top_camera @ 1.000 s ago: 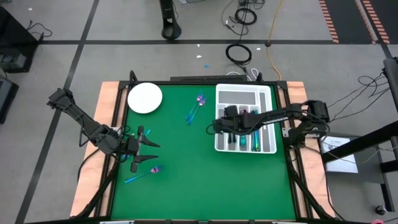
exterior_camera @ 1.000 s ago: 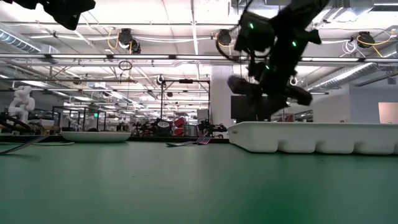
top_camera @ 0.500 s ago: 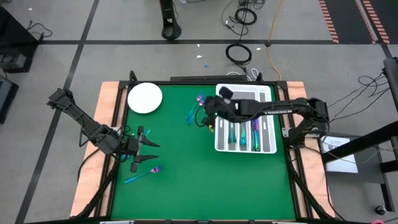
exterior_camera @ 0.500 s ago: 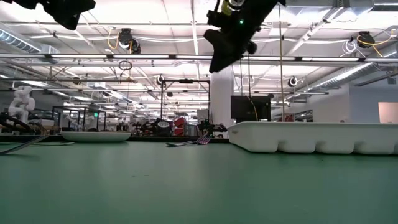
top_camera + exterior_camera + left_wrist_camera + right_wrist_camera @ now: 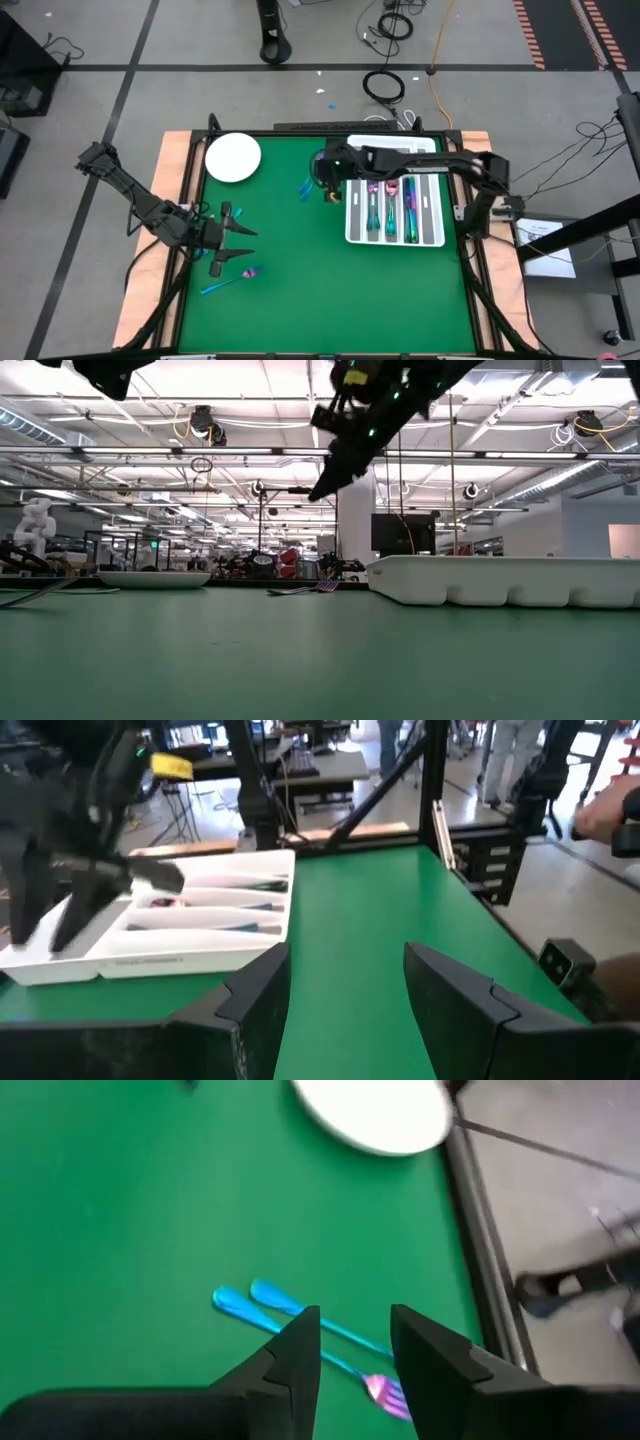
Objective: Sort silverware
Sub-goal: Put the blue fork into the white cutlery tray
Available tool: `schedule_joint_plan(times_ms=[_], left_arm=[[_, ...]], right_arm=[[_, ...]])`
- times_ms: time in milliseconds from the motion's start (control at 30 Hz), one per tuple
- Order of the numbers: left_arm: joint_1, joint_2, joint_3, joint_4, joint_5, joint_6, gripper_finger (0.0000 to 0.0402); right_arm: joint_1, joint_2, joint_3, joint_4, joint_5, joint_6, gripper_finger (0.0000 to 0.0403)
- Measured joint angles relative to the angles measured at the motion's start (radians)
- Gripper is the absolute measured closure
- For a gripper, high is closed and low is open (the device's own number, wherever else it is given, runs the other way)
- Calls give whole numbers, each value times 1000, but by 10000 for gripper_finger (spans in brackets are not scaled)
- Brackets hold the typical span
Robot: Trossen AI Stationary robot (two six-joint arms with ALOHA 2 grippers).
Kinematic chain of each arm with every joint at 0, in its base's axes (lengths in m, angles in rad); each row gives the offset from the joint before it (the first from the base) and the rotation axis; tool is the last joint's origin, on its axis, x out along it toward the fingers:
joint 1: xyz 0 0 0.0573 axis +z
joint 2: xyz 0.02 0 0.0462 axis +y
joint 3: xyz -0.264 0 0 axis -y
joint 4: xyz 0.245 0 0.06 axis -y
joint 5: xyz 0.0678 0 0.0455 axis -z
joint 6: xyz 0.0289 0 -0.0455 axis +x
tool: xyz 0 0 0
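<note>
right gripper (image 5: 352, 1342) empty, fingers parted above partly hidden silverware (image 5: 300, 1315), left gripper (image 5: 345, 985) half open, empty

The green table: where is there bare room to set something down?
Bare green mat runs across the near half, between the left gripper and the white tray. It is crowded by the plate, where cutlery lies under the right gripper, and around the spoon.

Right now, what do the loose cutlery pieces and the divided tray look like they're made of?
The cutlery looks like polished metal with an iridescent coating: it gleams blue and pink. The tray looks like moulded white plastic, matte with rounded walls, though that is a guess.
</note>
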Motion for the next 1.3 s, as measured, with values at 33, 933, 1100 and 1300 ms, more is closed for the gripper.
schedule_joint_plan(times_ms=[33, 933, 1100, 1300], left_arm=[[0, 0, 0, -4, 0, 11, 204], [361, -1, -11, -10, 114, 187, 204], [394, 0, -12, -65, 163, 129, 204], [411, 0, -12, -76, 163, 127, 204]], right_arm=[[-9, 22, 0, 12, -15, -43, 289], [-182, 565, 778, -760, -316, -551, 289], [-208, 565, 777, -783, -321, -545, 289], [-208, 606, 774, -768, -355, -543, 289]])
